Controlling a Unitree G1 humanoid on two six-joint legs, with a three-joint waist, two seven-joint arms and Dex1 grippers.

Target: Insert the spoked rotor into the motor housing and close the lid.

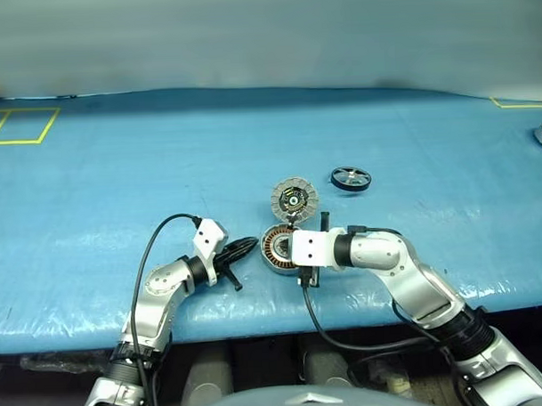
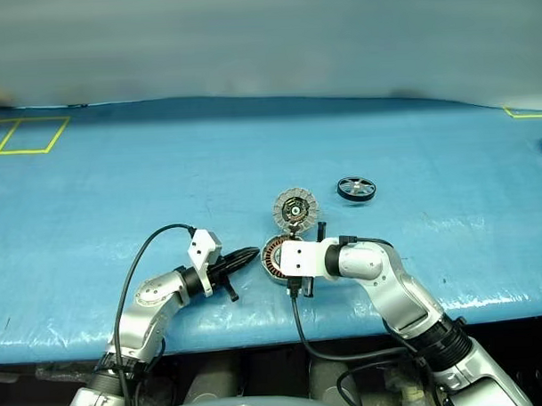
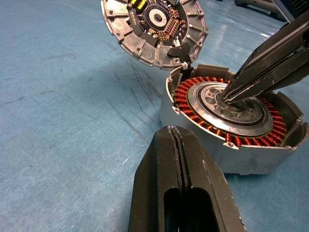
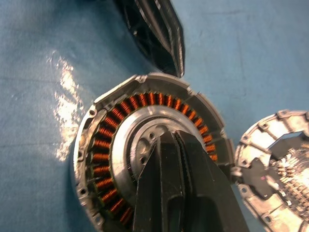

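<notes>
With both jaws pressed shut and empty, the right gripper (image 4: 176,145), tips in the round silver-grey copper-wound motor housing (image 3: 231,121), may scrape windings; the small black spoked rotor (image 1: 350,178) lies well apart on the blue desk (image 1: 119,173)

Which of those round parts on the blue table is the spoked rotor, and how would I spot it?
Look at the blue table, then past the two arms to the round parts near its middle. The spoked rotor lies alone, farther back and right of the motor housing and lid. It is the one black ring with thin silvery spokes.
</notes>
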